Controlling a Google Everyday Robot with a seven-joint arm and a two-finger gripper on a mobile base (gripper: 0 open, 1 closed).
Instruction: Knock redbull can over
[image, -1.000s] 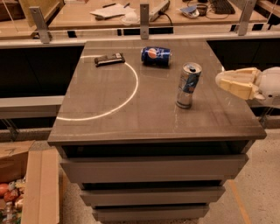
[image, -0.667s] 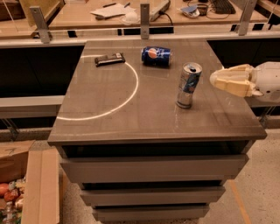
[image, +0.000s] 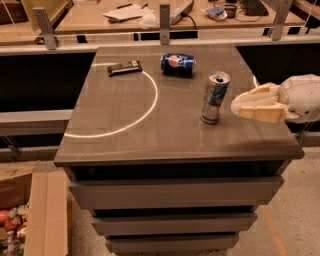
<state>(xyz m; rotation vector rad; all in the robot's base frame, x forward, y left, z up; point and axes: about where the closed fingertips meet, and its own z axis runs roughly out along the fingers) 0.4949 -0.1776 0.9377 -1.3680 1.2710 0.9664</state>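
Note:
The redbull can (image: 215, 97) stands upright on the right half of the grey table (image: 125, 130); it is slim, silver with blue panels and a silver top. My gripper (image: 236, 106) comes in from the right at the can's mid height. Its cream fingers (image: 257, 104) point left, and the tips are a short gap from the can's right side, not touching it.
A blue Pepsi can (image: 178, 64) lies on its side at the back of the table. A dark snack bar (image: 124, 67) lies at the back left. A white arc is marked on the tabletop. A cardboard box (image: 30, 210) stands on the floor at the lower left.
My gripper has moved left toward the redbull can, closing most of the gap. The can still stands in the same spot.

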